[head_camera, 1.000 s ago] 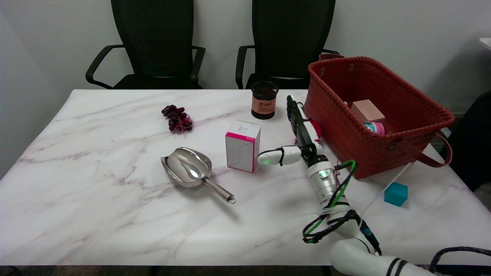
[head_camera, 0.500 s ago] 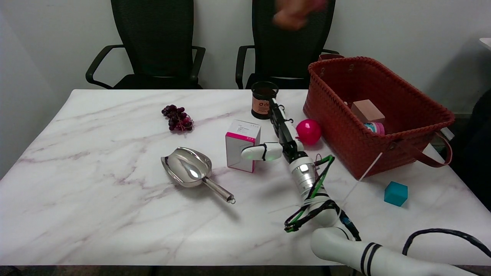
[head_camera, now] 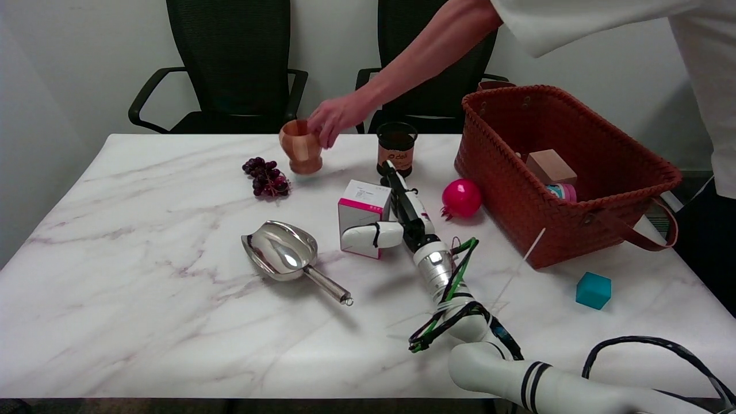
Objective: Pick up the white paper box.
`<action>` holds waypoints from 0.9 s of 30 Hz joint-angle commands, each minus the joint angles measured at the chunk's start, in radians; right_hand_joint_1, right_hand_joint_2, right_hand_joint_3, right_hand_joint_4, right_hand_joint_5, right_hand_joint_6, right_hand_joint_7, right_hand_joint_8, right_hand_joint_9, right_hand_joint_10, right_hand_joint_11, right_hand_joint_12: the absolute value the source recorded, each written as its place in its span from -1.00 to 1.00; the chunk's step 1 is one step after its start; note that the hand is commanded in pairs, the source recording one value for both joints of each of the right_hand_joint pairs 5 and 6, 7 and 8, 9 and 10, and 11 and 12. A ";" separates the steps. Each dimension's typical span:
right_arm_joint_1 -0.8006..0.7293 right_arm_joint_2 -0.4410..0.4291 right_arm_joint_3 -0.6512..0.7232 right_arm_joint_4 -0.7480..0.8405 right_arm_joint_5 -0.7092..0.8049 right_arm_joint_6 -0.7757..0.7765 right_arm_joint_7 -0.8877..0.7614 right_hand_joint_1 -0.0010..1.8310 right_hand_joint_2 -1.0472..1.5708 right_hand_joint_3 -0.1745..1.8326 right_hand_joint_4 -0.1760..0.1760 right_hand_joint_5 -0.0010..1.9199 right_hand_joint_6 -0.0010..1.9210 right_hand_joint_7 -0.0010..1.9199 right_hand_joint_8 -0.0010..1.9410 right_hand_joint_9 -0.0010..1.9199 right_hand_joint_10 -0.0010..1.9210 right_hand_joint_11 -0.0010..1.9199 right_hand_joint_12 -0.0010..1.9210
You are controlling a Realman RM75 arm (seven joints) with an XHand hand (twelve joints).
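Bracketing white box (head_camera: 364, 217): right hand (head_camera: 397, 215) spread, grasping nothing yet; thumb across front, fingers (head_camera: 398, 187) along right side, ready to squeeze.

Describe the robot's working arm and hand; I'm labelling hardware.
The right arm is glossy white with black bands. A silver metal wrist section carries looped green and black cables. The right hand is black-framed with white shells.

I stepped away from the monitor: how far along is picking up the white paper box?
Reach done: the right hand is at the white paper box, thumb across its front, fingers along its right side. Whether it grips firmly is unclear. Left: the lift; the box stands on the table.
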 commanded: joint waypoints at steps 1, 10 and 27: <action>0.025 -0.049 -0.032 -0.065 0.006 -0.014 0.019 0.21 -0.16 -0.97 0.00 -1.00 -1.00 -1.00 -1.00 -0.93 -0.93 -1.00 -1.00; 0.035 -0.069 -0.027 -0.091 0.009 -0.013 0.019 0.23 -0.10 -0.88 0.00 -1.00 -1.00 -0.96 -0.96 -0.86 -0.86 -1.00 -1.00; 0.034 -0.081 -0.013 -0.090 0.015 0.033 0.019 0.26 0.19 -0.75 0.00 -0.13 -0.13 0.01 0.00 -0.27 -0.27 -0.51 -0.51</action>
